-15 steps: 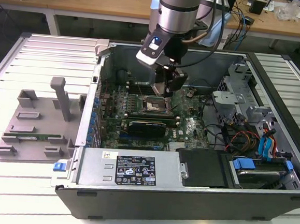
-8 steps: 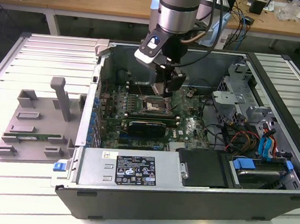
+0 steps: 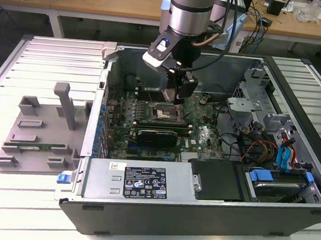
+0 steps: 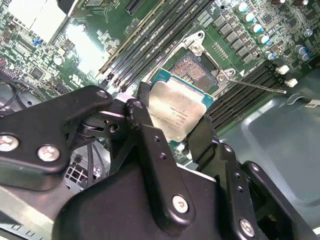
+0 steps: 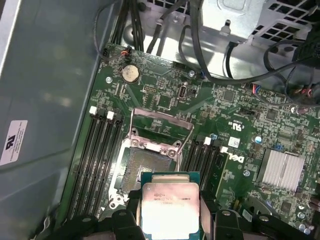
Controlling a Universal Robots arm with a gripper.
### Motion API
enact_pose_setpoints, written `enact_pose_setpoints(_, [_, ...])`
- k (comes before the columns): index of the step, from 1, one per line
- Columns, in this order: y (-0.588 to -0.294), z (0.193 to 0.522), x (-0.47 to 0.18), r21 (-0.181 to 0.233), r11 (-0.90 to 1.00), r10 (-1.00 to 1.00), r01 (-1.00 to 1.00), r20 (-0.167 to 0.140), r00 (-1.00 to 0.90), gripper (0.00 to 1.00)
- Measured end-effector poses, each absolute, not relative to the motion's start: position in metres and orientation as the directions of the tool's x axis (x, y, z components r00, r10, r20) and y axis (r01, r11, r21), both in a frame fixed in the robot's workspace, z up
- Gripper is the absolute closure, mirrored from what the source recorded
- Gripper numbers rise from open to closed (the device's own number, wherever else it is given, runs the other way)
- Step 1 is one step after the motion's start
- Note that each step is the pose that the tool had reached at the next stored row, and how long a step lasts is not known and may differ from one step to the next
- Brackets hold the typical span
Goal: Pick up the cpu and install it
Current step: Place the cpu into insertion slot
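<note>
Black and silver, the robot arm (image 3: 187, 11) is reaching down into an open computer case (image 3: 198, 212) in the exterior view. The case is lying on a white slatted surface (image 3: 49, 50). The jaws are hanging directly over the dark socket (image 3: 165, 114) on the green motherboard (image 3: 203, 137). A grey plastic tray (image 3: 37, 127) is lying at nine o'clock from the case, and a labelled metal box (image 3: 139, 179) is sitting at six o'clock from the socket.

In the second wrist view, the black jaws are clenching the cpu (image 4: 179, 112) by two opposite edges, one finger (image 4: 145, 125) on each side. Its silver-grey top is facing the camera. The chip is hovering just beside the open socket (image 4: 197, 67); whether they are touching cannot be told. Black memory slots (image 4: 150, 45) are running alongside.

In the first wrist view, the cpu (image 5: 170, 210) is sitting between the jaws, just short of the socket (image 5: 150, 165), whose hinged metal frame (image 5: 161, 131) is standing open. A round coin battery (image 5: 130, 73) and a ribbed silver heatsink (image 5: 282, 170) are showing farther off on the board.
</note>
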State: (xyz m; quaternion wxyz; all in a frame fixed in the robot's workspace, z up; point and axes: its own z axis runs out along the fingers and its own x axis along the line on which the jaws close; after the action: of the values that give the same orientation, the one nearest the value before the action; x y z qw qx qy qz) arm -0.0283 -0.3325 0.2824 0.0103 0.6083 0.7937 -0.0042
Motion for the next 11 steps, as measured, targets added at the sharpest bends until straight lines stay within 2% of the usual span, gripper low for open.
enact_pose_setpoints(11, [-0.3325,0.2825,-0.0283,0.006,0.181,0.983,0.984,-0.021,-0.181,0.45])
